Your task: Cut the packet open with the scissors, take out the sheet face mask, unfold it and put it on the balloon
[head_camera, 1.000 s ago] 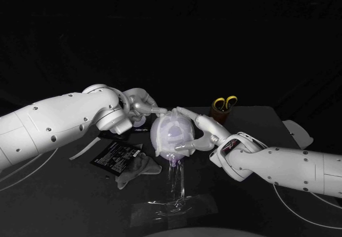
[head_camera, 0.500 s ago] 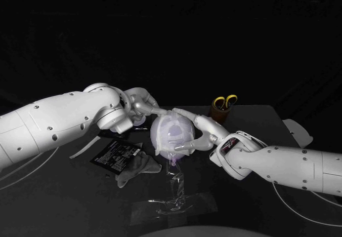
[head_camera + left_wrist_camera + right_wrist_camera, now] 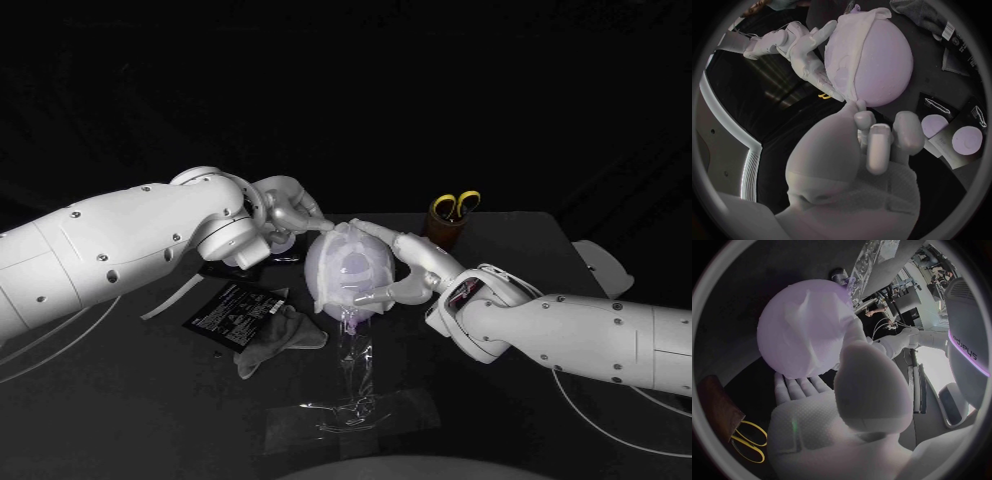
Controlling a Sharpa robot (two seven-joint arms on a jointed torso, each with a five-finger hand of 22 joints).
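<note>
"How far along is the job?"

"Nearly done, I'd judge. The balloon (image 3: pixel 346 272) stands mid-table held down by clear tape (image 3: pixel 353 398), and the pale sheet face mask (image 3: pixel 844 55) is unfolded and draped over it. The black packet (image 3: pixel 228 315) lies at eight o'clock from the balloon, presumably emptied, with a crumpled grey sheet (image 3: pixel 281 342) just beside it. The yellow-handled scissors (image 3: pixel 456 207) sit in a brown holder (image 3: pixel 444 233) at two o'clock."

"And the hands?"

"The right hand (image 3: pixel 410 270) cradles the balloon from three o'clock, with fingers spread over its top and underside. The left hand (image 3: pixel 293 215) is at ten o'clock, its fingers curled at the mask's edge. Whether they pinch it, I cannot tell."

"What's left?"

"Probably only smoothing the mask against the balloon, then letting go."
</note>
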